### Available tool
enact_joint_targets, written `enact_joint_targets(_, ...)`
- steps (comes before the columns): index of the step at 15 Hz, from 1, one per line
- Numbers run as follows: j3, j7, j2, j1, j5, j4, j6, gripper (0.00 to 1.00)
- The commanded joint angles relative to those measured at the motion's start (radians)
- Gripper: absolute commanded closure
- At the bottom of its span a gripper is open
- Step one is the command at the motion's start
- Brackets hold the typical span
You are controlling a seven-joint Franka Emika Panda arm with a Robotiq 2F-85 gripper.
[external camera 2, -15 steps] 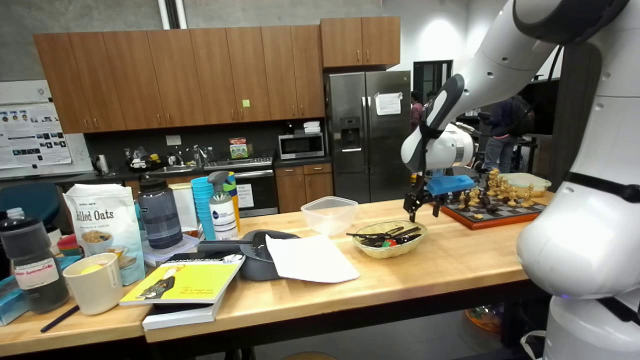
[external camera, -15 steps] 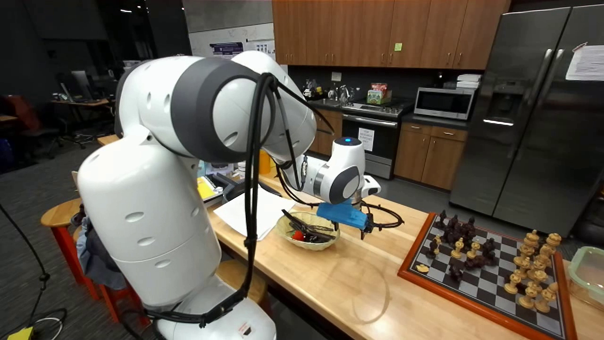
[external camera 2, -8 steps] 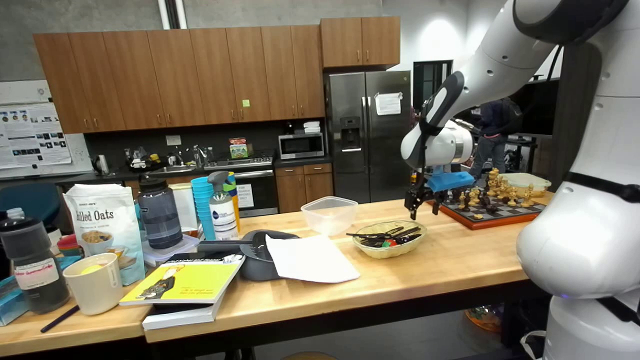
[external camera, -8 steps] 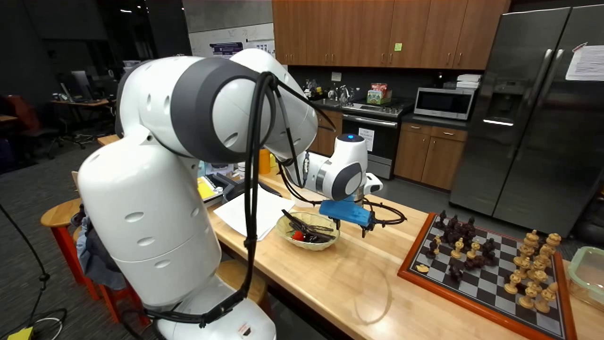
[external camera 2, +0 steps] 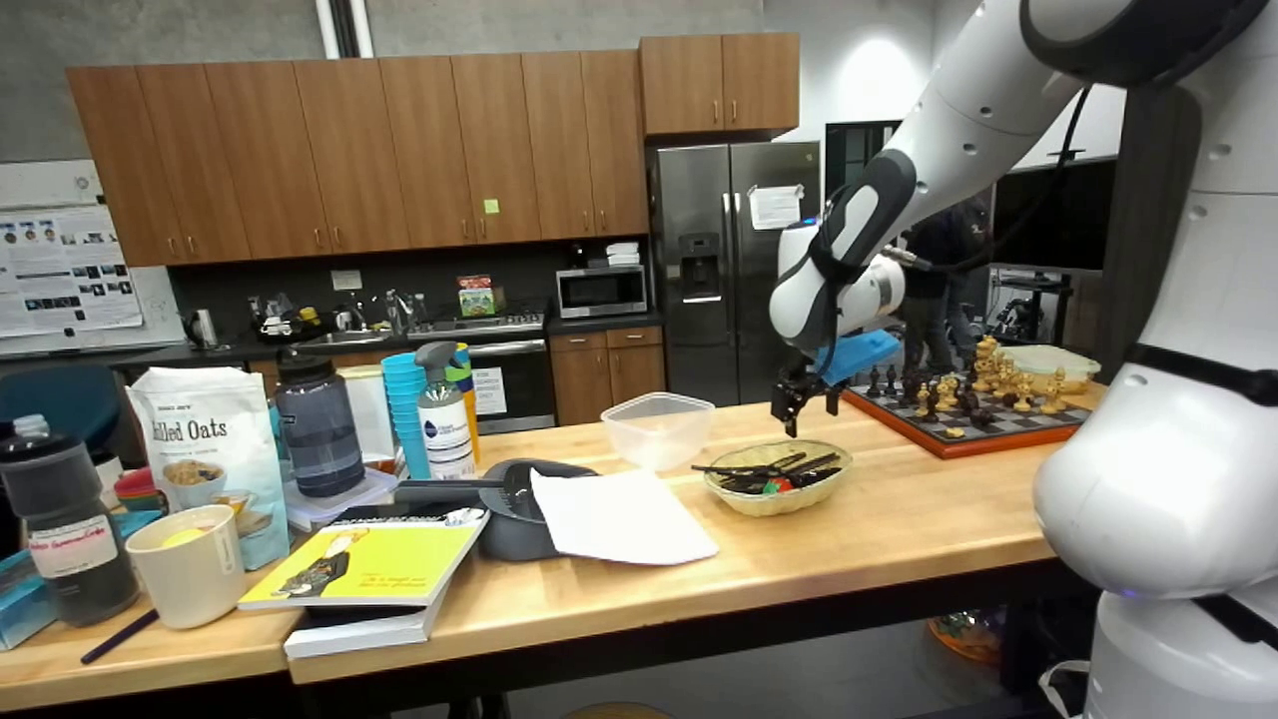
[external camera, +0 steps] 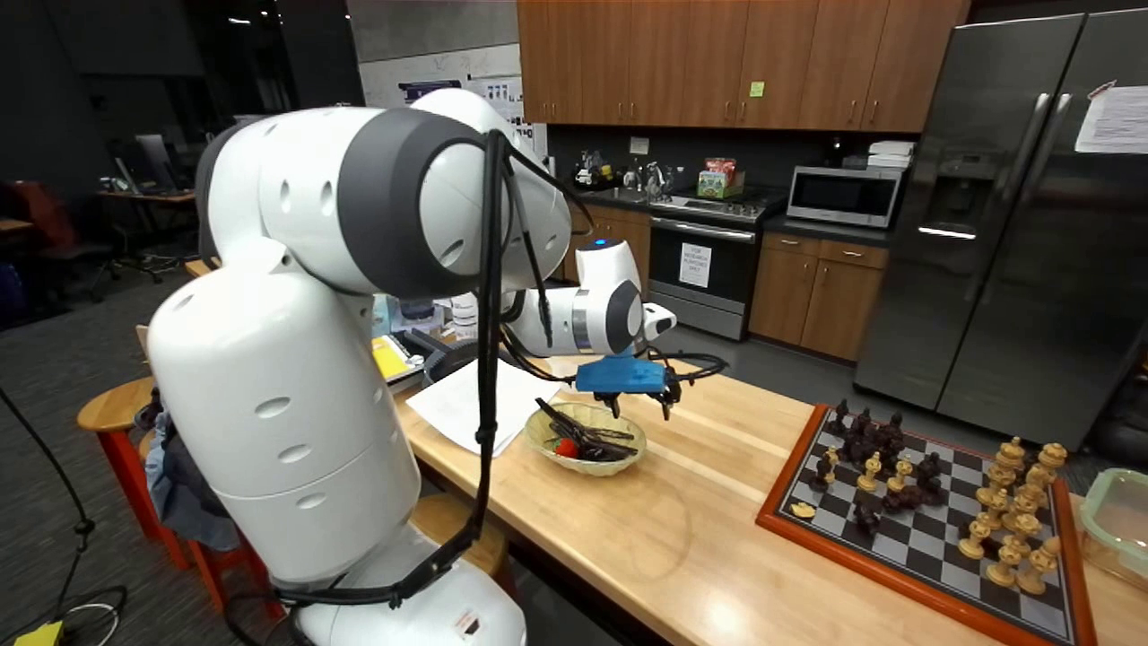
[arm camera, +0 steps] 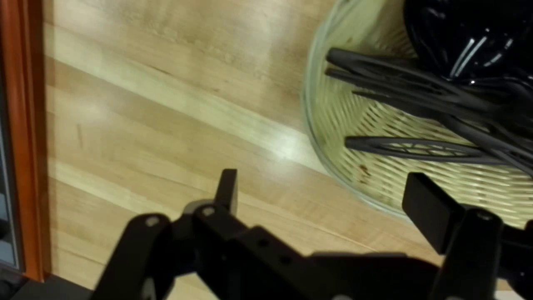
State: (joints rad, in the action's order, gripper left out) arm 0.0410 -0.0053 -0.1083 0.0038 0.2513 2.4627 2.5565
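My gripper (arm camera: 325, 196) stands open above the table, with nothing between its fingers. In the wrist view the right-hand finger (arm camera: 431, 212) overlaps the rim of a pale woven basket (arm camera: 387, 181), while the left-hand one (arm camera: 226, 189) is over bare wood. Inside the basket lie several thin dark pieces with lattice cut-outs, one of them a slim black piece (arm camera: 416, 150), and a shiny black object (arm camera: 458, 41). A small red item (external camera: 566, 448) also shows there. Both exterior views have the gripper (external camera: 640, 410) (external camera 2: 812, 417) raised beside and behind the basket (external camera 2: 779, 504), apart from it.
A chessboard (external camera: 861, 562) with many pieces stands farther along the table. In an exterior view a clear plastic tub (external camera 2: 656, 439), white paper (external camera 2: 624, 524), a dark dustpan (external camera 2: 514, 539), books (external camera 2: 364, 564) and bottles, including a spray bottle (external camera 2: 446, 434), crowd the other end.
The arm has swung away from the chessboard side toward the basket, and the gripper has turned somewhat. The basket and its contents have not moved.
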Motion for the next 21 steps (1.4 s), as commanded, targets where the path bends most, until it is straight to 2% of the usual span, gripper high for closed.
enact_joint_targets(1,0.076,0.11,0.011,0.041,0.126,-0.061,-0.064,0.0)
enact_joint_targets(5,0.158,0.241,0.052,0.099,0.222,-0.166,-0.156,0.0)
enact_joint_targets(6,0.163,0.237,0.047,0.108,0.235,-0.177,-0.183,0.0)
enact_joint_targets(7,0.147,0.213,0.025,0.108,0.195,-0.127,-0.132,0.0)
enact_joint_targets(10,0.16,0.227,0.039,0.123,0.21,-0.162,-0.168,0.0)
enact_joint_targets(21,0.157,0.231,0.048,0.121,0.212,-0.17,-0.174,0.0)
